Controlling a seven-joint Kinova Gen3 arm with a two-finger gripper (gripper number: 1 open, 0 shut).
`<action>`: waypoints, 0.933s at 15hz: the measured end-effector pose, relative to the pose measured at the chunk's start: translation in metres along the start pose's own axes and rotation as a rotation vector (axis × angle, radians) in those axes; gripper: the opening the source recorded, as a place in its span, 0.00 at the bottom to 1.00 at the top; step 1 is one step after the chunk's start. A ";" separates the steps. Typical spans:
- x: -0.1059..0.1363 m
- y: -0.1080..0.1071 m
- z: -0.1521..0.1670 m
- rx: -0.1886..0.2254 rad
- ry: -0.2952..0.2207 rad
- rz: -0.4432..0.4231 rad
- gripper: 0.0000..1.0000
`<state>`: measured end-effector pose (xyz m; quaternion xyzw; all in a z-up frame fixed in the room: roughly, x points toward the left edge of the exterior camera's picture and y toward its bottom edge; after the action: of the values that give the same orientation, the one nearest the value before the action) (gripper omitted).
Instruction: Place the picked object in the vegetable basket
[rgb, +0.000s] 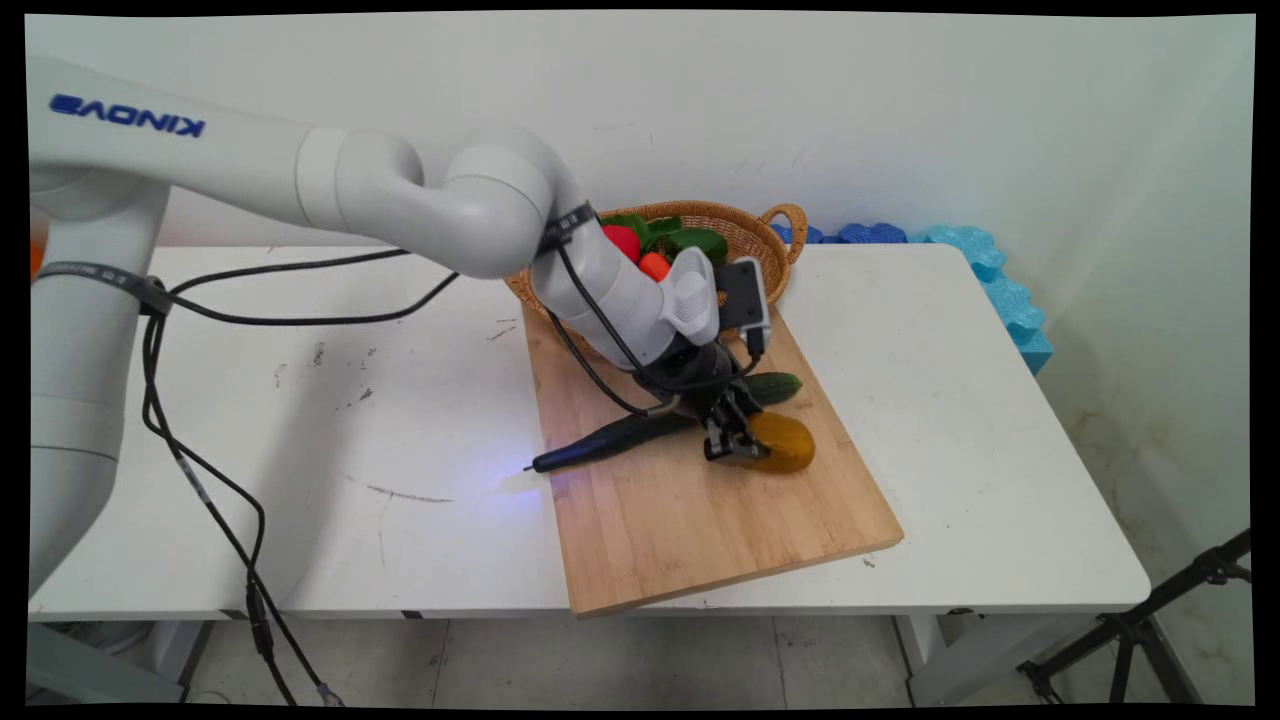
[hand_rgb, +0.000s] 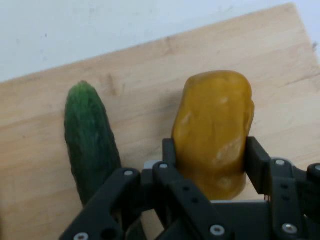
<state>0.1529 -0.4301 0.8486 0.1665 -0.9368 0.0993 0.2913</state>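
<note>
Two black fingers (hand_rgb: 255, 162) of the gripper (rgb: 735, 447) are clamped on the sides of a yellow-brown potato (hand_rgb: 215, 142), which lies on a wooden cutting board (rgb: 680, 520). In the hand view the pads press against both flanks of the potato near its lower end. Just beside it on the board lies a dark green cucumber (hand_rgb: 91, 140), close to the potato but apart from it. The cucumber's thin far end (rgb: 610, 442) rests on the board's left side, its tip reaching over the edge onto the white table (rgb: 350, 450). Behind the board stands a wicker basket (rgb: 760, 235) holding red, orange and green produce, partly hidden by the arm.
</note>
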 end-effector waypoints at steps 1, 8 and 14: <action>0.003 0.001 -0.009 -0.002 0.013 -0.002 0.00; 0.021 -0.003 -0.089 0.013 0.088 -0.036 0.00; 0.038 -0.036 -0.144 0.066 0.123 -0.128 0.00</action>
<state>0.2105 -0.4318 0.9905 0.2289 -0.9008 0.1216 0.3485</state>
